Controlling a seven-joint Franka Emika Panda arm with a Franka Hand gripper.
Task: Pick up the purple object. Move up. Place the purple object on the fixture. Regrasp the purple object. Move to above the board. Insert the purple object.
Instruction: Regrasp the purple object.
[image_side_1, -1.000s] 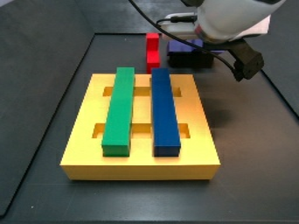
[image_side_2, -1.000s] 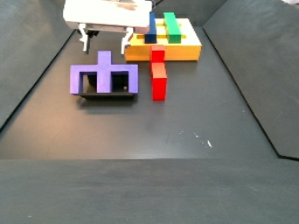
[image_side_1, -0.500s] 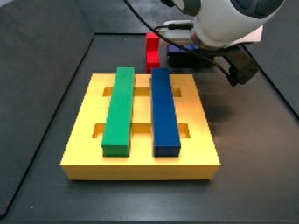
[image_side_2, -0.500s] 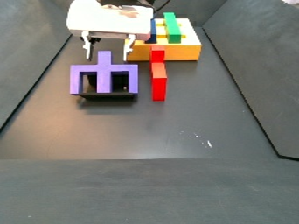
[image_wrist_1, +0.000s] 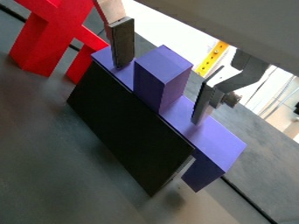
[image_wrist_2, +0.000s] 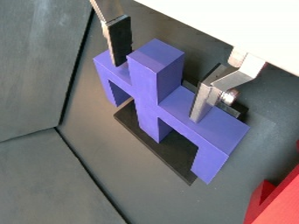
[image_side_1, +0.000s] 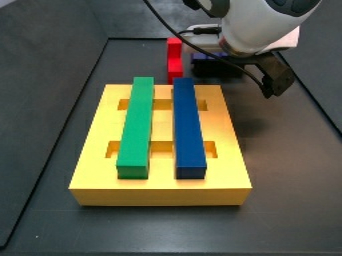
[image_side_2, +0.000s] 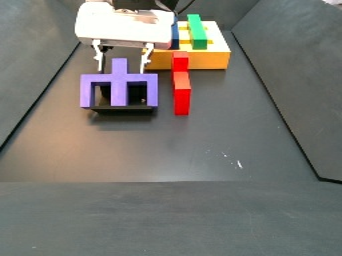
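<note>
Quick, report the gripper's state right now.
Gripper: open, fingers either side of the purple object's stem on the fixture, not yet clamped.

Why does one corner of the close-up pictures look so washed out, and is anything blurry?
In a wrist view, bright background behind the gripper blows out white; the purple object stays sharp. In a side view, the gripper looks soft and small, and the board reads clearly.
</note>
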